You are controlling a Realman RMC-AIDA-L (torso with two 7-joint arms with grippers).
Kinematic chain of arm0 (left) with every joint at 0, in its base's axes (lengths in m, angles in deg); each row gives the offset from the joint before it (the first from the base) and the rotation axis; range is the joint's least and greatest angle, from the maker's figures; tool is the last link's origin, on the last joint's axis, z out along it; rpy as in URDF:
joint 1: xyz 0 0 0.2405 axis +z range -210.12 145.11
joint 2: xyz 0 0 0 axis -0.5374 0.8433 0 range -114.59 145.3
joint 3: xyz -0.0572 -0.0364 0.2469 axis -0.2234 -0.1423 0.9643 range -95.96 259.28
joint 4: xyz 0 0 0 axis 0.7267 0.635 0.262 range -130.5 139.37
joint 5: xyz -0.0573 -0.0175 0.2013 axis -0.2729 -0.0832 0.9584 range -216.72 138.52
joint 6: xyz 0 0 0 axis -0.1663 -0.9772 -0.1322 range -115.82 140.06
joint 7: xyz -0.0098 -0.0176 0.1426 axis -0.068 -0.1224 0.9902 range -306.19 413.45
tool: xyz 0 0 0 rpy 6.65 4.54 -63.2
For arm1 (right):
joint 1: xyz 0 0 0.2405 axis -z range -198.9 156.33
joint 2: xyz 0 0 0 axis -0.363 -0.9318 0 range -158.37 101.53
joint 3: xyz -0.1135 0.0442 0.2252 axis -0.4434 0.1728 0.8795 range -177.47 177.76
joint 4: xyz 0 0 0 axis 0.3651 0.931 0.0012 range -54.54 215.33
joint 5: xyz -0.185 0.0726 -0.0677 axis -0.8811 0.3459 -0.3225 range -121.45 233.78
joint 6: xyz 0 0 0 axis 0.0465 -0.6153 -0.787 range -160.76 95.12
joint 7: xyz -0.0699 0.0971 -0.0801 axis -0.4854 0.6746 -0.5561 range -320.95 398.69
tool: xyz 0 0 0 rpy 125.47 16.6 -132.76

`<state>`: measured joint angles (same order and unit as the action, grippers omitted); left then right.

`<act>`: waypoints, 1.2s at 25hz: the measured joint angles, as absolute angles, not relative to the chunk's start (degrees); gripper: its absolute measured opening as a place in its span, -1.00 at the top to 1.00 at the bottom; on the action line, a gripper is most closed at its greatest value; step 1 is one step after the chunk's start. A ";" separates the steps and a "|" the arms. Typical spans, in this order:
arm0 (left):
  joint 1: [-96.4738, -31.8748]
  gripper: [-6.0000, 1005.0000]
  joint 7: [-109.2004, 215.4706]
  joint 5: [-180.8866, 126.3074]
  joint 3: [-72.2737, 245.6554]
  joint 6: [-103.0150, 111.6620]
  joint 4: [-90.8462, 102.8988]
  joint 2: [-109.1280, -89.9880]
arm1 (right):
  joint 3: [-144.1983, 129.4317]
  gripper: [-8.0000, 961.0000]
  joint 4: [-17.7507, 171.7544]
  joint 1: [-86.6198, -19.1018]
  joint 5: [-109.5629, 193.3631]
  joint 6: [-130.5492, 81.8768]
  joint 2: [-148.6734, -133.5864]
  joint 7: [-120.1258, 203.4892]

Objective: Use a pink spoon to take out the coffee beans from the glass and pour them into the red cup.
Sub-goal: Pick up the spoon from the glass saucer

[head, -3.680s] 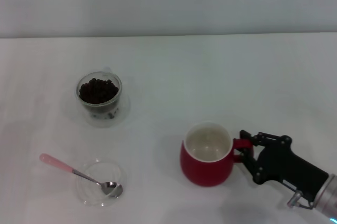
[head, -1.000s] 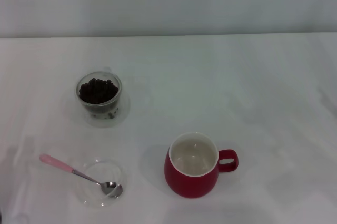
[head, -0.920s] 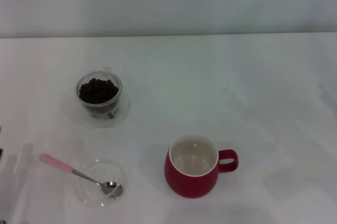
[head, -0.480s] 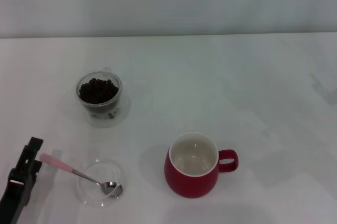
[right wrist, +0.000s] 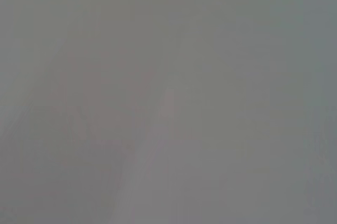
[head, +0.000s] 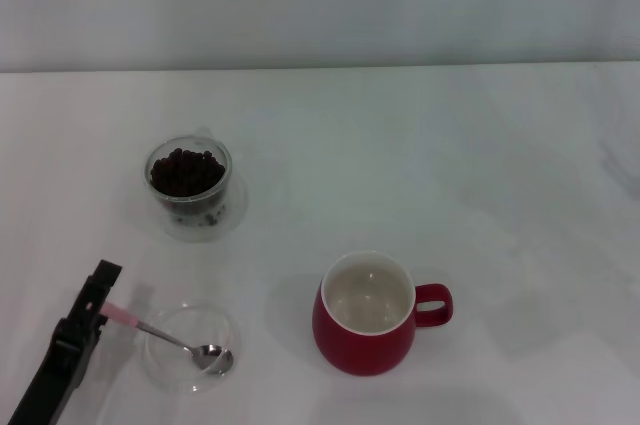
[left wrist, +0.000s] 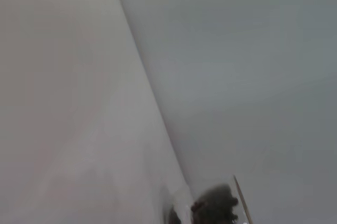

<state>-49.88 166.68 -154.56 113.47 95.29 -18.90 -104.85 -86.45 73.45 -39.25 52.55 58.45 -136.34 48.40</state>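
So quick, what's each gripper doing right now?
Left gripper: at the pink spoon's handle; open.
Right gripper: not in view.

Staged test bench or lab, bare white table (head: 480,165), blank grey wall (head: 320,0), no household clutter

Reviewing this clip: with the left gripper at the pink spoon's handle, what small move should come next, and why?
Probably close the left gripper on the pale pink handle of the metal-bowled spoon and lift. Its tip sits over the handle end, while the spoon's bowl rests in the shallow clear glass dish; the red cup looks empty.
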 joint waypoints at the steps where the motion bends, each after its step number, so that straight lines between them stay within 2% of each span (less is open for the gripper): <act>1: -50.05 -0.72 166.73 -154.07 113.47 95.20 -18.79 -104.84 | -86.45 -0.71 73.45 -39.15 52.55 58.48 -136.34 48.40; 7: -50.51 -0.67 167.02 -152.69 113.47 94.40 -18.47 -104.67 | -86.42 -0.71 73.45 -38.21 52.56 58.89 -136.40 48.37; 21: -49.28 -0.57 167.14 -150.88 113.79 94.07 -17.31 -104.38 | -86.42 -0.71 73.45 -36.36 52.58 60.80 -137.61 48.36; 30: -47.97 -0.12 164.14 -149.58 113.99 91.88 -12.65 -104.02 | -86.42 -0.71 73.45 -36.04 52.54 61.87 -138.35 48.35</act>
